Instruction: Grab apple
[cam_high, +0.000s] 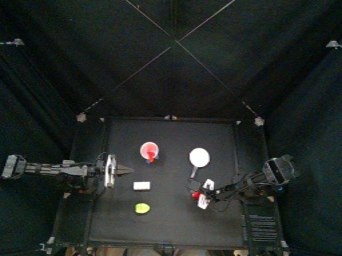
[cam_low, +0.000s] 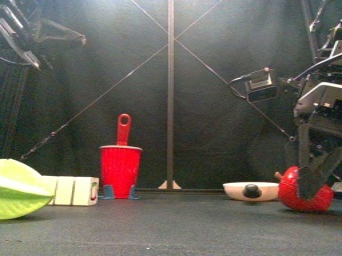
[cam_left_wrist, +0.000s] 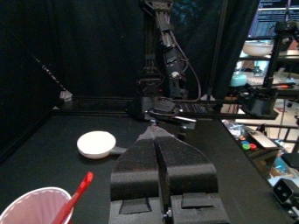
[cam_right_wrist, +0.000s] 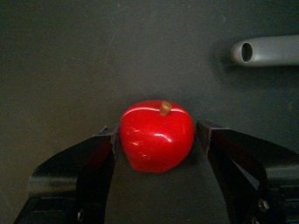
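Note:
The apple (cam_right_wrist: 156, 138) is small, round and red with a short stem. It rests on the black table near the front right, between the two jaws of my right gripper (cam_right_wrist: 160, 150). Those jaws stand open, one close on each side of the fruit. The front view shows the apple (cam_low: 302, 195) low at the right with a black fingertip (cam_low: 315, 178) partly covering it. From above, apple and right gripper (cam_high: 205, 198) merge into one small spot. My left gripper (cam_left_wrist: 162, 162) is shut on nothing and hovers at the table's left side (cam_high: 115, 176).
A red cup (cam_low: 120, 170) holding a red spoon stands mid-table. A white pan (cam_low: 250, 190) lies to the right of the cup, just behind the apple. A yellow-green fruit (cam_low: 20, 190) and a white block (cam_low: 75, 190) sit front left. The pan's grey handle (cam_right_wrist: 264, 51) lies beyond the apple.

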